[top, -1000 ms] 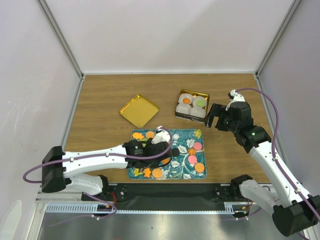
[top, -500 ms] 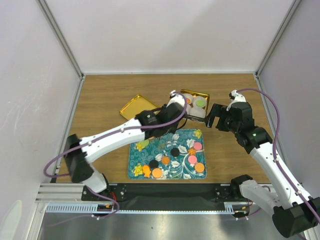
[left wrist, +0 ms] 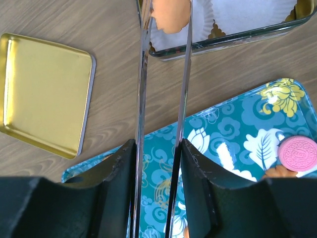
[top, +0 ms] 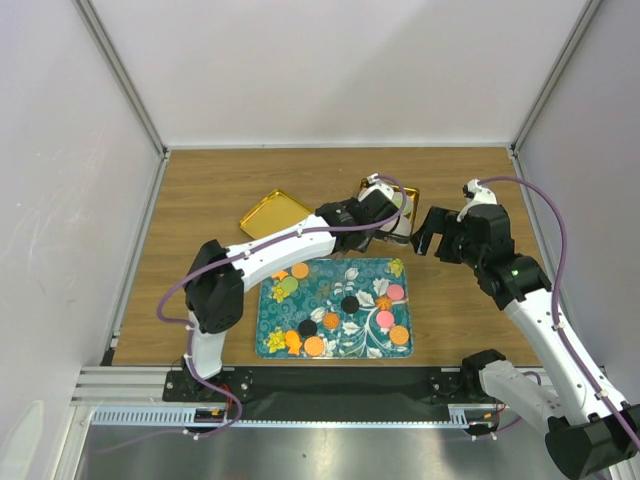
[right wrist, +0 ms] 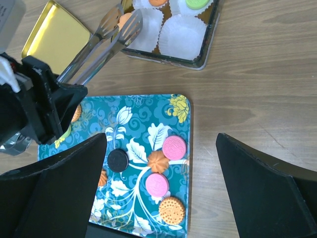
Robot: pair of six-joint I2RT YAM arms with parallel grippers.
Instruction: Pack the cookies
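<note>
Cookie (left wrist: 171,15) has been carried over the tin (left wrist: 223,42) in tongs (left wrist: 140,99) clenched by the left gripper (left wrist: 157,153); release is judged next. The right gripper (top: 432,238) is held spread beside the tin.

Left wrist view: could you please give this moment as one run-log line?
left gripper shut on tongs | tongs pinch orange cookie over tin | right gripper open beside tin
</note>
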